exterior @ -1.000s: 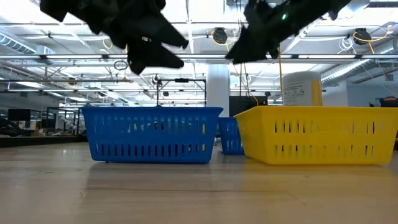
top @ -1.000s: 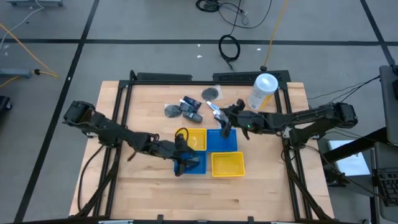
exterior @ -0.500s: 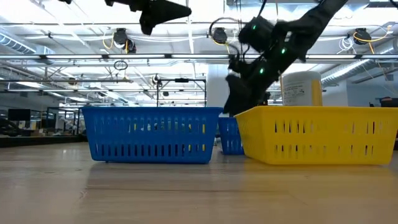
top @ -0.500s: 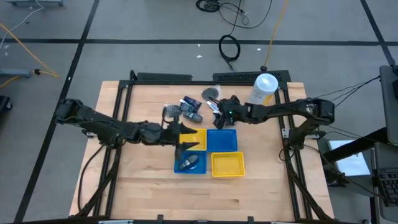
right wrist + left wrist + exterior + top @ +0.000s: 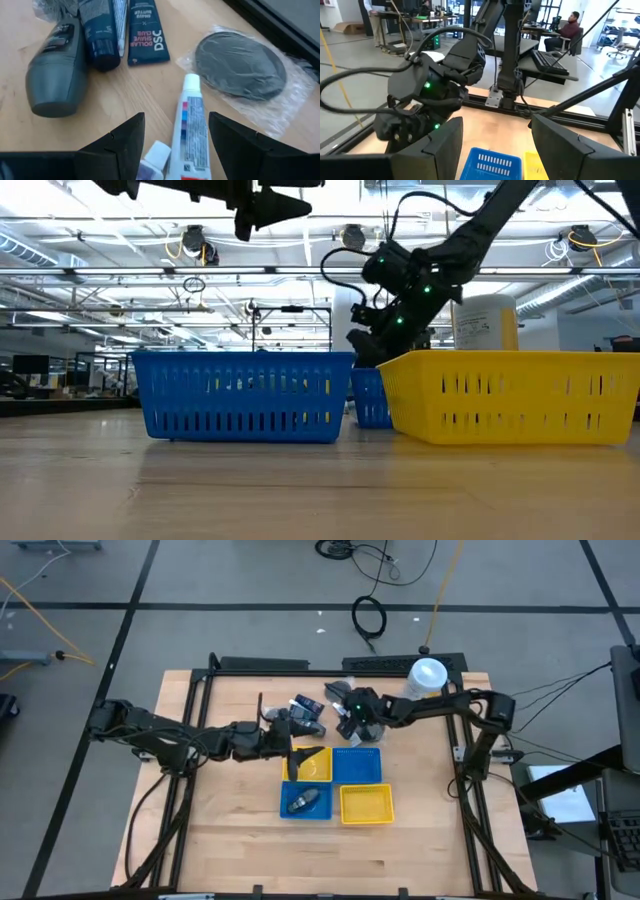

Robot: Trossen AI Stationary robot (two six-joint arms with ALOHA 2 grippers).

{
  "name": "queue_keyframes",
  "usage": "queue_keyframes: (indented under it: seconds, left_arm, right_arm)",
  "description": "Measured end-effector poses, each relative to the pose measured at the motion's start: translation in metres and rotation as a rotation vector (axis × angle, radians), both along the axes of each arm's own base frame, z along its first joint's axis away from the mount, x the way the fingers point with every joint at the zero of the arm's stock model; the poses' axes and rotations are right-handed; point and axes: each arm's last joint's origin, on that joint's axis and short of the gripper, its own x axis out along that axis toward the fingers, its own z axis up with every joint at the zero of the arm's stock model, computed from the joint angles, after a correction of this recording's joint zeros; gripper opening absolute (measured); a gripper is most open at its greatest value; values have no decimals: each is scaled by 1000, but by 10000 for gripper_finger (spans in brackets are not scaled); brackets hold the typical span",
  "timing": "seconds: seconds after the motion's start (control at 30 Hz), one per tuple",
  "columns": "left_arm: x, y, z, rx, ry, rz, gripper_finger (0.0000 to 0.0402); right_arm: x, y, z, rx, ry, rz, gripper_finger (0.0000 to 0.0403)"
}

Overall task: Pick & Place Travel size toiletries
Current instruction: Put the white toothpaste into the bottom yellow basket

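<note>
The travel size toiletries (image 5: 308, 712) lie in a loose cluster on the wooden counter (image 5: 230, 840) behind the trays, and the right end effector (image 5: 349, 720) now hangs directly over them; a second ago it was nearer the blue tray (image 5: 357, 764) at the back, half a second ago partway, so it has travelled back and to the left over the heap; its wrist view looks down on a white toothpaste tube (image 5: 189, 127) with coloured marks between its spread fingers (image 5: 122, 145), a second white cap just beside that tube, a grey deodorant stick (image 5: 54, 70), a dark blue tube (image 5: 98, 31), a navy shave-butter tube (image 5: 145, 31) and a round grey packet (image 5: 241, 66) in clear wrap; the fingers straddle the toothpaste tube without touching it so far as can be seen.

The left end effector (image 5: 297, 755) hovers over the yellow tray (image 5: 318, 766) at the back, fingers apart and holding nothing; a second ago it was down at the front blue tray (image 5: 322, 809), and it has since lifted and drawn back, leaving one dark item (image 5: 306, 801) lying in that tray; the front yellow tray (image 5: 366, 804) sits to its right; the white canister (image 5: 424, 683) stands at the counter's far right corner, unchanged.
</note>
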Motion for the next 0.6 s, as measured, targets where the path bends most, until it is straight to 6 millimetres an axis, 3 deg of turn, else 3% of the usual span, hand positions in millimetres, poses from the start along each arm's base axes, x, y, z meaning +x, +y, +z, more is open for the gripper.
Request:
queue_keyframes:
  seconds: [0.17, 0.6]
  left_arm:
    - [0, 3, -1, 0, 5, 10, 234]
    - [0, 3, -2, 3, 19, 11, 234]
  right_arm:
    - [10, -4, -7, 0, 18, 6, 212]
    - [11, -11, -26, 10, 55, -14, 211]
